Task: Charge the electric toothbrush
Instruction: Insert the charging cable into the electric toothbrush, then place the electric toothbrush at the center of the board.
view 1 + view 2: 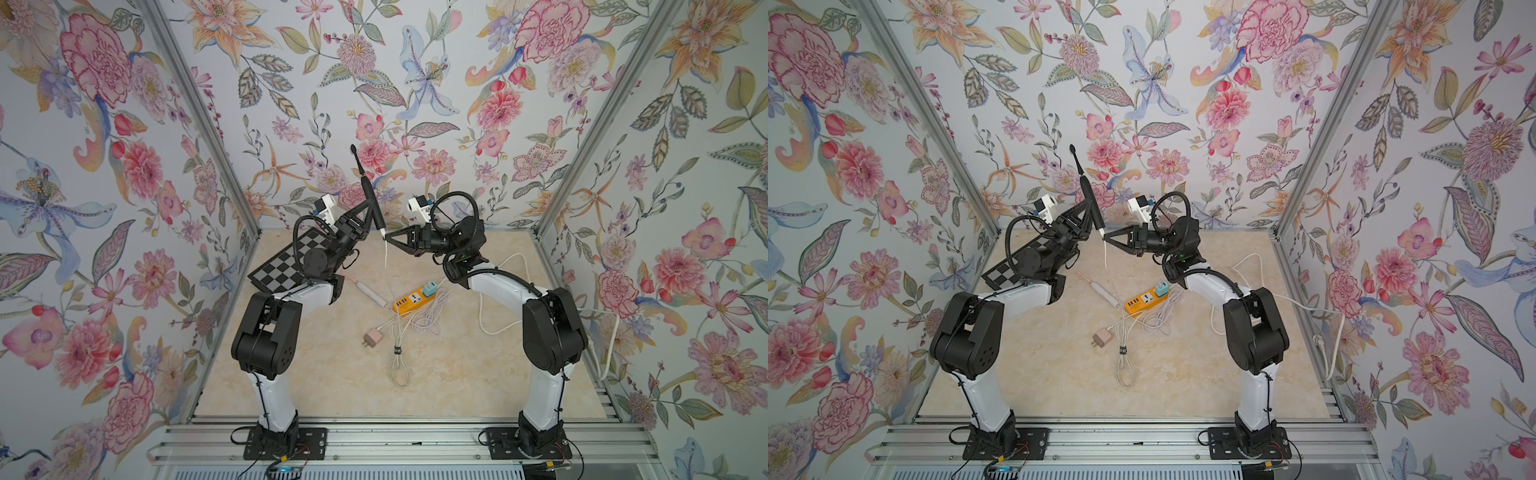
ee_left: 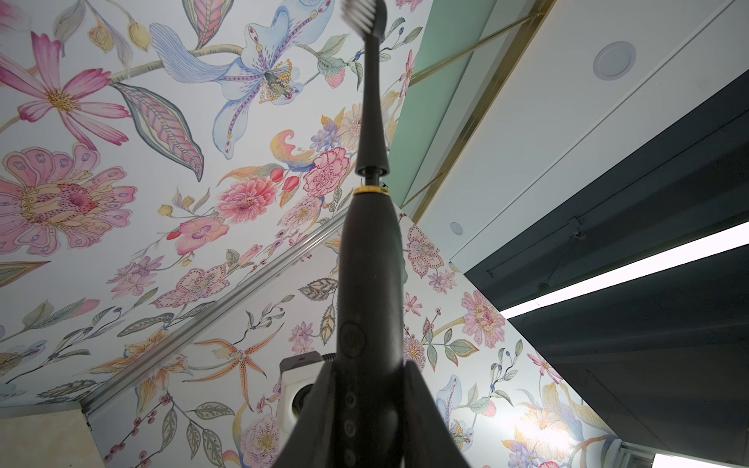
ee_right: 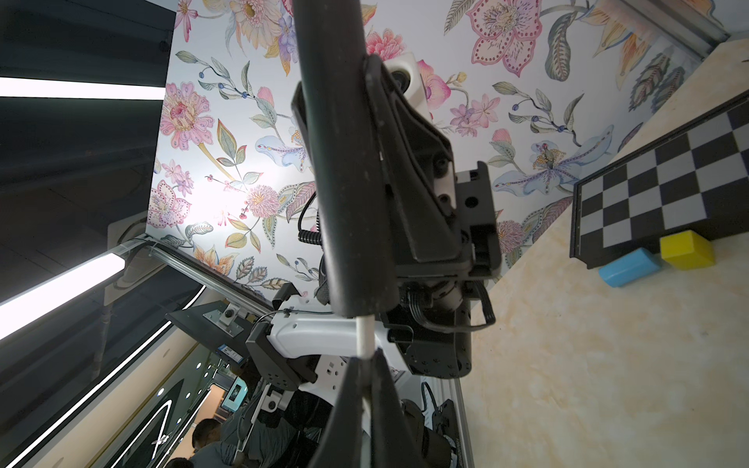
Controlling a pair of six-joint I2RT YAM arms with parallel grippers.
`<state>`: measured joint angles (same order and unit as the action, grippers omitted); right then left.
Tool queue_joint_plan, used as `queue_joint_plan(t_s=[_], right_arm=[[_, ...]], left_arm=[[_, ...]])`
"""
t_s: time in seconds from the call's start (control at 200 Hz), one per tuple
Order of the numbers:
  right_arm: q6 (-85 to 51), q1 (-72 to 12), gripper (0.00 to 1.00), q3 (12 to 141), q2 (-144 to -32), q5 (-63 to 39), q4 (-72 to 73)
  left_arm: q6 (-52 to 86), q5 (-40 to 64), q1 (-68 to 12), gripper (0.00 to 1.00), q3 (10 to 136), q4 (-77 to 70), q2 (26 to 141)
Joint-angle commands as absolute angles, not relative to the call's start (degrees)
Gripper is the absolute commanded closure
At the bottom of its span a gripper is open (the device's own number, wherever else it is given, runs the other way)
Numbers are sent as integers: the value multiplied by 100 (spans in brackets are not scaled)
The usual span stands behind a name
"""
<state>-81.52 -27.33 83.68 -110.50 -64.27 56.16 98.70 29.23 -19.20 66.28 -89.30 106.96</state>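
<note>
The right claw is clenched on the white plug of the charging cable, holding it at the base of the toothbrush. The left claw grasps the toothbrush by its handle, brush head up, above the far middle of the worktop. This looks like the plugging-in step, though I cannot tell if the plug is fully seated. Next, probably, the right claw will let go of the plug.
</note>
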Motion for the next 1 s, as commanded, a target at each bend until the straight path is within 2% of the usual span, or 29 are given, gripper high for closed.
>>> queue_joint_plan(t_s=[0.0,0.065,0.165,0.24,0.35,0.415,0.47,0.605,0.791,0.996], right_arm=[[-7859,-2575,100,8228,-10525,-4817,5907],[-7574,-2576,88,7757,-10262,-4875,5944],[-6771,-2554,55,6793,-9615,-4844,5562],[-5738,-2534,44,6260,-9018,-4593,4541],[-3882,-2578,43,6124,-8245,-3694,2222],[-3102,-2669,43,6160,-7952,-2898,1188],[-2662,-2779,43,6150,-7766,-2232,668],[-2384,-3004,41,5987,-7453,-1374,357],[-2160,-3319,40,6090,-7334,-625,-373],[-2119,-3357,38,5933,-7102,-537,-687]], left_arm=[[9807,4415,-2287,100,6250,-10536,10534],[9714,4319,-2005,100,6110,-10504,10480],[9160,4157,-1480,100,5740,-9940,10220],[8349,3922,-1127,100,5329,-8945,9881],[6815,3232,-883,100,4828,-6802,9334],[5902,2236,-900,100,4764,-4868,9024],[5585,1378,-939,100,4688,-3973,9018],[5867,877,-846,100,4494,-3832,9268],[6299,736,-861,100,5146,-2857,10204],[6490,333,-859,100,5371,-1791,10677]])
